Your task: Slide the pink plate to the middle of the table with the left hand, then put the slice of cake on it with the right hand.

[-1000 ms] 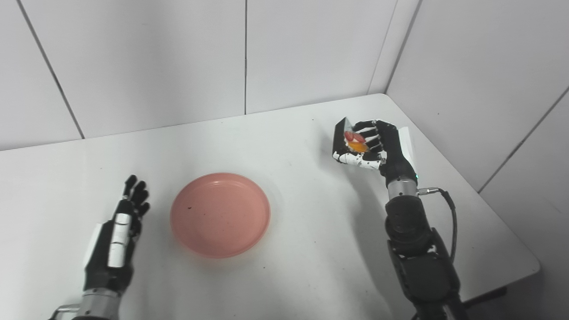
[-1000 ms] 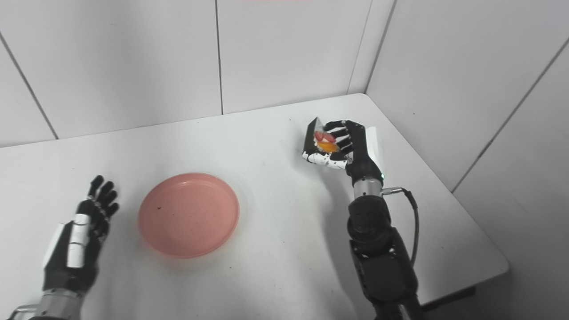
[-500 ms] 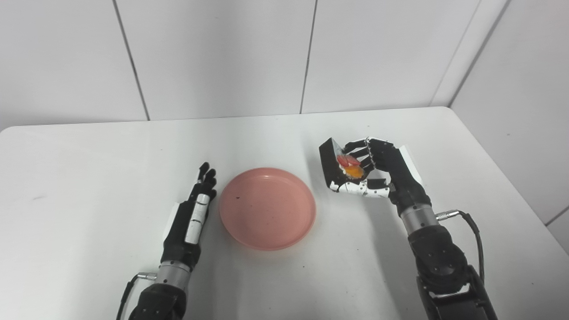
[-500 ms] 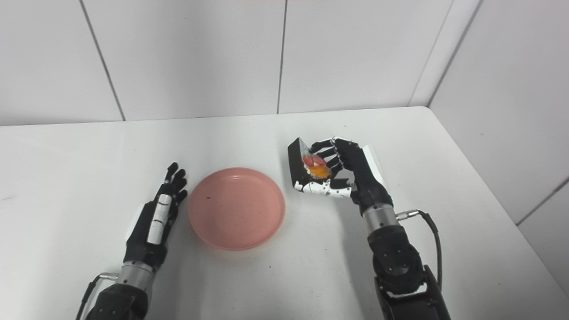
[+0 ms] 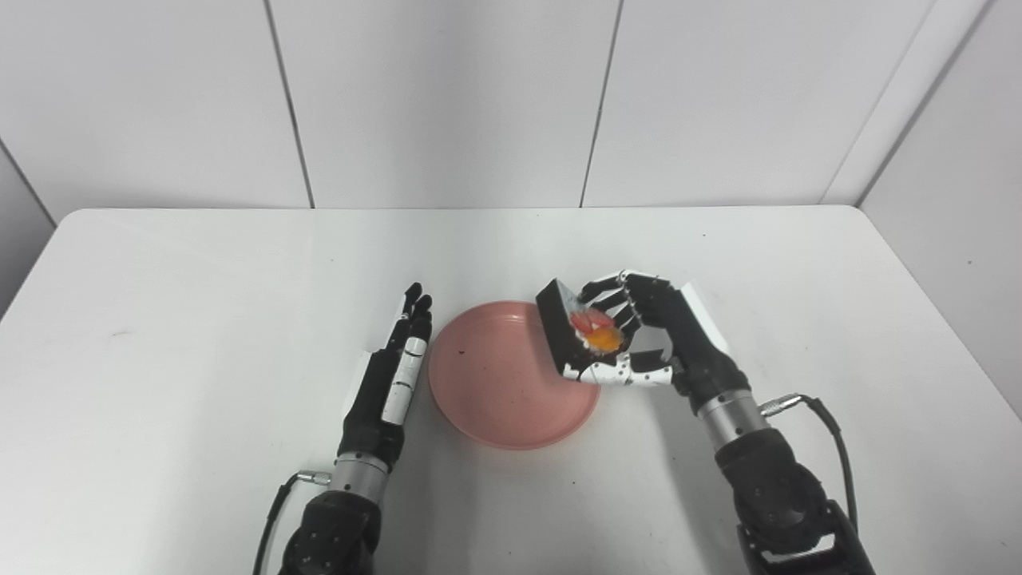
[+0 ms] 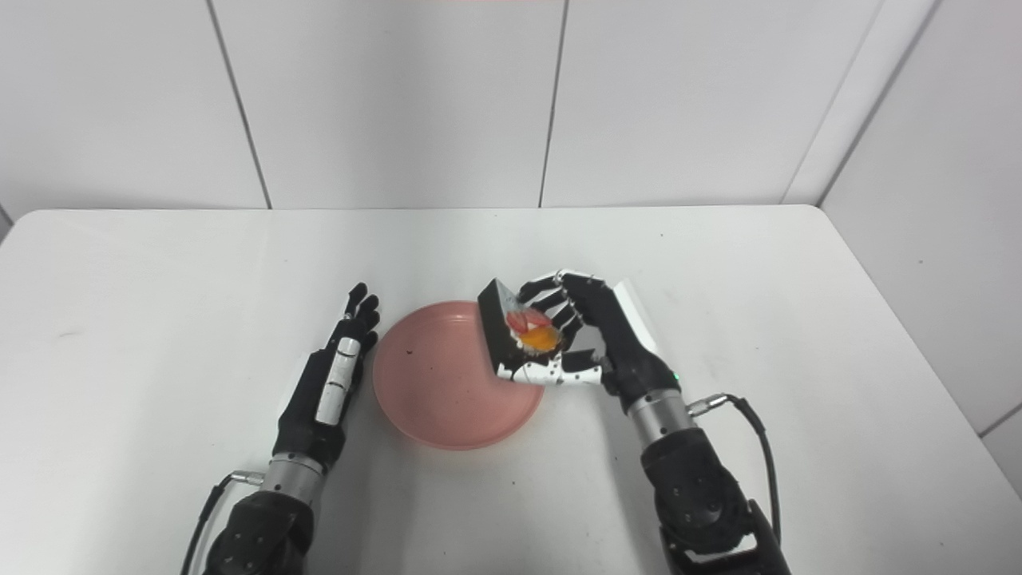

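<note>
The pink plate (image 5: 499,383) lies flat near the middle of the white table (image 5: 200,263). My left hand (image 5: 393,375) rests open beside the plate's left rim, fingers stretched straight and pointing away from me. My right hand (image 5: 659,335) is shut on the slice of cake (image 5: 576,335), a dark wedge with red and orange fruit on top. It holds the slice tilted on its side above the plate's right rim. In the right eye view the cake (image 6: 519,331) overlaps the plate (image 6: 439,383) the same way.
White panelled walls stand behind the table's far edge and along its right side. A black cable (image 5: 830,415) loops from my right wrist. Bare tabletop lies to the left of my left hand and to the right of my right arm.
The camera has swung to the left, so the whole picture shifted. Beyond that, my right hand has carried the cake leftwards from beside the plate to over its right rim.
</note>
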Controlling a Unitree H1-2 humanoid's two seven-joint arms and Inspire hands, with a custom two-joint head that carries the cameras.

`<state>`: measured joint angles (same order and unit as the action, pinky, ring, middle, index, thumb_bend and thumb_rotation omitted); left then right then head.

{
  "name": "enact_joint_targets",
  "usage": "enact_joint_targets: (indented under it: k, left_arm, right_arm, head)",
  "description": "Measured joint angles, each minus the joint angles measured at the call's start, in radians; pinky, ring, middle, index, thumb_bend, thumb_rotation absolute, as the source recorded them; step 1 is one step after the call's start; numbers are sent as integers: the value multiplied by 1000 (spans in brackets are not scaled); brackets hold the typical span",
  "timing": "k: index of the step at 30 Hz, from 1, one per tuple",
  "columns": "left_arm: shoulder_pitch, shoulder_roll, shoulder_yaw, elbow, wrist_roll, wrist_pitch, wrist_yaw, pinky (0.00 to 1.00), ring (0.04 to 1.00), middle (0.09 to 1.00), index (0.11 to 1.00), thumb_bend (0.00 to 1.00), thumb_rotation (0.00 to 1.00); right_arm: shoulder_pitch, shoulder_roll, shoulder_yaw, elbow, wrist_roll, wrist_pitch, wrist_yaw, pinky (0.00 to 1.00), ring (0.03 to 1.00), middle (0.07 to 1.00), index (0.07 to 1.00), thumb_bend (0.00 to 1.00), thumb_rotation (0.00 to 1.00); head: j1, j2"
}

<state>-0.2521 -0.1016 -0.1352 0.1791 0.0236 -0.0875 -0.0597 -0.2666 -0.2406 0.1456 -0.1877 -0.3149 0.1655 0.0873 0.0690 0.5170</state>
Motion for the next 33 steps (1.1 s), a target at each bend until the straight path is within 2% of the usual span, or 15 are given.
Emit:
enact_joint_targets:
  k: [3,8,20,24,25,27,28,29,30,33]
  left_arm:
    - [-5,-8,-2,7,2,0,7,1000,1000,1000,1000,691,989]
    - [-5,-18,-2,9,17,-2,20,1000,1000,1000,1000,682,999]
    - [-4,-18,-8,9,30,-8,21,1000,1000,1000,1000,663,994]
    - [-4,-18,-8,9,28,-8,20,1000,1000,1000,1000,665,996]
    - [-3,-18,-8,8,28,-8,20,1000,1000,1000,1000,664,998]
    - [-1,-18,-9,5,29,-8,20,1000,1000,1000,1000,670,996]
    - [0,-18,-9,4,29,-8,20,1000,1000,1000,1000,671,995]
    - [0,-18,-10,4,29,-8,20,1000,1000,1000,1000,675,993]
    - [1,-18,-10,3,29,-8,19,1000,1000,1000,1000,679,992]
    - [3,-18,-11,1,28,-9,19,1000,1000,1000,1000,666,1000]
  right_arm:
    - [-14,2,22,57,-29,-32,-1,285,373,493,545,503,0]
    - [-58,5,57,146,-77,-110,-12,284,371,486,547,502,0]
    - [-82,11,79,241,-163,-129,-39,291,373,482,548,503,0]
    - [-85,10,102,243,-223,-145,-54,392,402,504,546,507,0]
    - [-86,9,110,239,-233,-146,-54,429,475,492,530,514,0]
    - [-84,5,127,218,-257,-147,-48,552,622,647,504,509,108]
    - [-83,0,133,202,-265,-147,-38,576,648,671,501,508,123]
    - [-83,-4,136,187,-271,-147,-28,663,732,731,645,588,185]
    - [-81,-7,136,173,-274,-147,-24,707,773,764,711,622,226]
    - [-69,-19,134,140,-270,-150,-20,766,838,842,805,655,373]
  head:
    - [9,-5]
    - [9,-9]
    - [2,-26]
    - [-9,-26]
    - [-11,-28]
    - [-17,-28]
    - [-20,-28]
    - [-20,-28]
    - [-28,-26]
    - [-40,-28]
